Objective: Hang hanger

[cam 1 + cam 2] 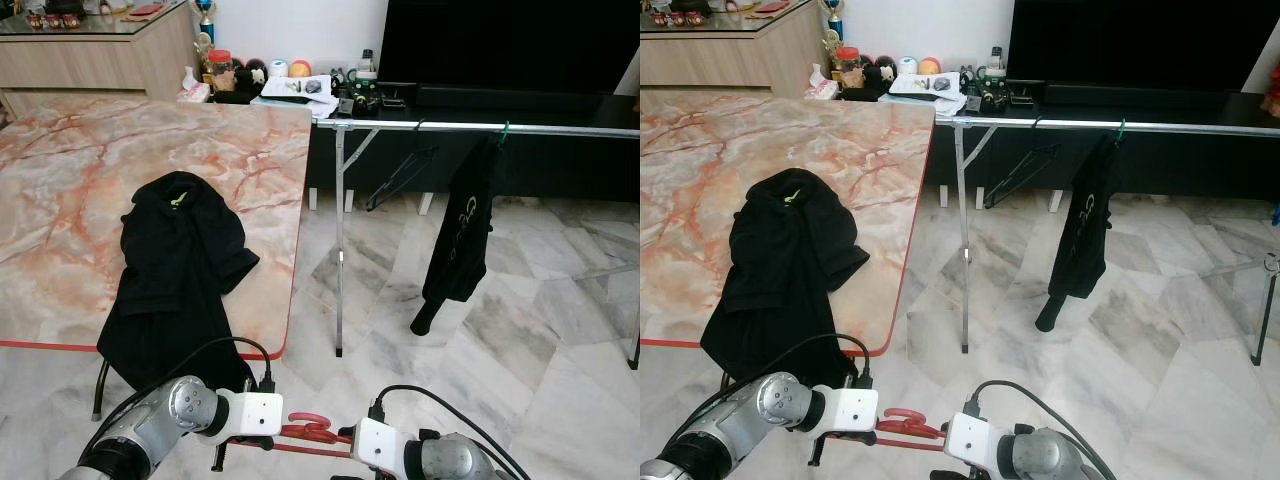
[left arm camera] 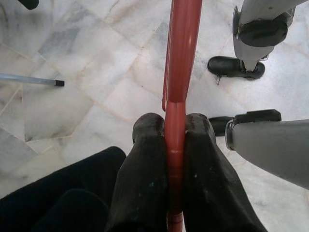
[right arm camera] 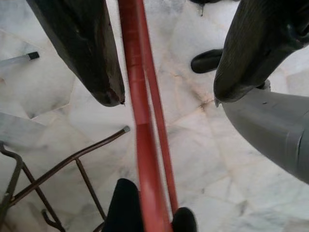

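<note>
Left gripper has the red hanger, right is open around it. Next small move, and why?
Probably shut the right gripper on the red plastic hanger: its fingers straddle the bar without touching, while the left gripper alone pinches it, low above the marble floor, far from the silver rail.

Left claw (image 2: pixel 175 145) pinched tight, right claw (image 3: pixel 166 94) spread wide, both arms low.

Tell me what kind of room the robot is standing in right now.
Probably a home living room: a large black television screen on a low black console, a pink marble-patterned table with a black garment on it, and a metal clothes rail over the marble floor.
</note>
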Controlling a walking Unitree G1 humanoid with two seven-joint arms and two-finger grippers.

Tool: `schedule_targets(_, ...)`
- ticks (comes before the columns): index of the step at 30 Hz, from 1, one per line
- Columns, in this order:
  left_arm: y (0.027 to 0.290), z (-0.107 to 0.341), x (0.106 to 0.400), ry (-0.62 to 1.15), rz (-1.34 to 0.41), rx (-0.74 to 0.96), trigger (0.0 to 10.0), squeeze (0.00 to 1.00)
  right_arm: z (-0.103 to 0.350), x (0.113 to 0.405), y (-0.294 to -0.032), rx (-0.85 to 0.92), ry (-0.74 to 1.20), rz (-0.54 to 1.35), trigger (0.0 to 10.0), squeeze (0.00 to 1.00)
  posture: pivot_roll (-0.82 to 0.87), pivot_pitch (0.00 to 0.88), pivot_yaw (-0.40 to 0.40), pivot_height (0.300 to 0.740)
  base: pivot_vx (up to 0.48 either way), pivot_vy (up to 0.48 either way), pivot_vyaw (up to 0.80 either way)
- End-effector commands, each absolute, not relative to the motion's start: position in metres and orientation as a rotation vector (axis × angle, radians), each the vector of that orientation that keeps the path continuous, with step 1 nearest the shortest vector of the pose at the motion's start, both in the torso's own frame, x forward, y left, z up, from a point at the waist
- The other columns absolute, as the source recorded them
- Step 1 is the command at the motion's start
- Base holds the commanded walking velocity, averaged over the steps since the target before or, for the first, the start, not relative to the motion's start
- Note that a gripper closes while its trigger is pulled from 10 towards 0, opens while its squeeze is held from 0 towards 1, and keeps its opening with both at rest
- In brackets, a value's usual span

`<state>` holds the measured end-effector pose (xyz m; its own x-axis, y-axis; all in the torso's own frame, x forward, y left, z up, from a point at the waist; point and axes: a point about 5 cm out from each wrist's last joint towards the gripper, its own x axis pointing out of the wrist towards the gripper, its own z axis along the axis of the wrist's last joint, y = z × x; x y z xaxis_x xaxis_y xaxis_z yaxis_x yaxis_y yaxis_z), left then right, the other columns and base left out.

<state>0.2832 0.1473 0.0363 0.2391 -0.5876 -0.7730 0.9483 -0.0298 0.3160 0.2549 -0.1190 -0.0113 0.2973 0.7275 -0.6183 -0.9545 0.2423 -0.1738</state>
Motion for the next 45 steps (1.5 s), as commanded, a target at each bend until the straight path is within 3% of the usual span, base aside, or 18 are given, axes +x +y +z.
schedule_targets(1, 0.145, 0.038, 0.282, 0.470, -1.318, 0.955, 10.0, 0.00, -0.008, 0.259, -0.118, -0.602, 0.427, 1.178, 10.0, 0.00, 0.15, 0.049, -0.016, 0.740, 0.000, 0.000, 0.00)
schedule_targets(11, 0.142, 0.037, 0.280, 0.469, -1.325, 0.946, 10.0, 0.00, 0.001, 0.269, -0.111, -0.545, 0.384, 1.137, 10.0, 0.00, 0.15, 0.050, -0.020, 0.740, 0.000, 0.000, 0.00)
schedule_targets(13, 0.141, 0.036, 0.279, 0.467, -1.327, 0.945, 10.0, 0.00, -0.001, 0.267, -0.109, -0.511, 0.415, 1.173, 8.1, 0.00, 0.16, 0.050, -0.021, 0.740, 0.000, 0.000, 0.00)
schedule_targets(16, 0.140, 0.036, 0.279, 0.466, -1.327, 0.945, 10.0, 0.00, -0.001, 0.266, -0.108, -0.514, 0.417, 1.180, 8.2, 0.00, 0.16, 0.051, -0.021, 0.740, 0.000, 0.000, 0.00)
schedule_targets(18, 0.140, 0.036, 0.278, 0.465, -1.328, 0.945, 10.0, 0.00, -0.002, 0.265, -0.107, -0.510, 0.420, 1.189, 1.1, 0.00, 0.16, 0.052, -0.022, 0.740, 0.000, 0.000, 0.00)
schedule_targets(19, 0.139, 0.037, 0.278, 0.465, -1.328, 0.943, 10.0, 0.00, -0.003, 0.264, -0.106, -0.505, 0.424, 1.198, 0.0, 0.00, 0.16, 0.054, -0.022, 0.740, 0.000, 0.000, 0.00)
schedule_targets(22, 0.139, 0.037, 0.278, 0.464, -1.327, 0.943, 10.0, 0.00, -0.003, 0.263, -0.105, -0.502, 0.430, 1.207, 0.0, 0.00, 0.16, 0.054, -0.022, 0.740, 0.000, 0.000, 0.00)
schedule_targets(23, 0.139, 0.037, 0.278, 0.465, -1.327, 0.944, 10.0, 0.00, -0.003, 0.263, -0.105, -0.506, 0.434, 1.211, 2.0, 0.00, 0.16, 0.054, -0.022, 0.740, 0.000, 0.000, 0.00)
schedule_targets(24, 0.139, 0.037, 0.278, 0.465, -1.327, 0.944, 10.0, 0.00, -0.004, 0.262, -0.105, -0.516, 0.438, 1.214, 10.0, 0.00, 0.16, 0.054, -0.021, 0.740, 0.000, 0.000, 0.00)
schedule_targets(36, 0.137, 0.038, 0.279, 0.460, -1.327, 0.943, 10.0, 0.00, -0.008, 0.261, -0.107, -0.571, 0.453, 1.207, 10.0, 0.00, 0.16, 0.056, -0.023, 0.740, 0.000, 0.000, 0.00)
schedule_targets(37, 0.137, 0.038, 0.279, 0.461, -1.327, 0.943, 10.0, 0.00, -0.008, 0.261, -0.107, -0.575, 0.452, 1.205, 8.7, 0.00, 0.16, 0.056, -0.023, 0.740, 0.000, 0.000, 0.00)
schedule_targets(38, 0.137, 0.037, 0.278, 0.461, -1.327, 0.942, 10.0, 0.00, -0.008, 0.261, -0.107, -0.581, 0.449, 1.201, 5.2, 0.00, 0.16, 0.056, -0.023, 0.740, 0.000, 0.000, 0.00)
schedule_targets(39, 0.137, 0.037, 0.278, 0.462, -1.326, 0.943, 10.0, 0.00, -0.008, 0.261, -0.106, -0.584, 0.446, 1.199, 4.0, 0.00, 0.16, 0.058, -0.024, 0.740, 0.000, 0.000, 0.00)
schedule_targets(40, 0.137, 0.037, 0.278, 0.463, -1.325, 0.942, 10.0, 0.00, -0.008, 0.261, -0.106, -0.585, 0.445, 1.199, 0.6, 0.00, 0.16, 0.058, -0.024, 0.740, 0.000, 0.000, 0.00)
schedule_targets(41, 0.138, 0.037, 0.278, 0.464, -1.324, 0.942, 10.0, 0.00, -0.008, 0.261, -0.106, -0.585, 0.445, 1.200, 0.0, 0.00, 0.16, 0.058, -0.024, 0.740, 0.000, 0.000, 0.00)
schedule_targets(45, 0.138, 0.037, 0.278, 0.466, -1.322, 0.943, 10.0, 0.00, -0.008, 0.261, -0.105, -0.588, 0.442, 1.203, 0.0, 0.00, 0.16, 0.058, -0.024, 0.740, 0.000, 0.000, 0.00)
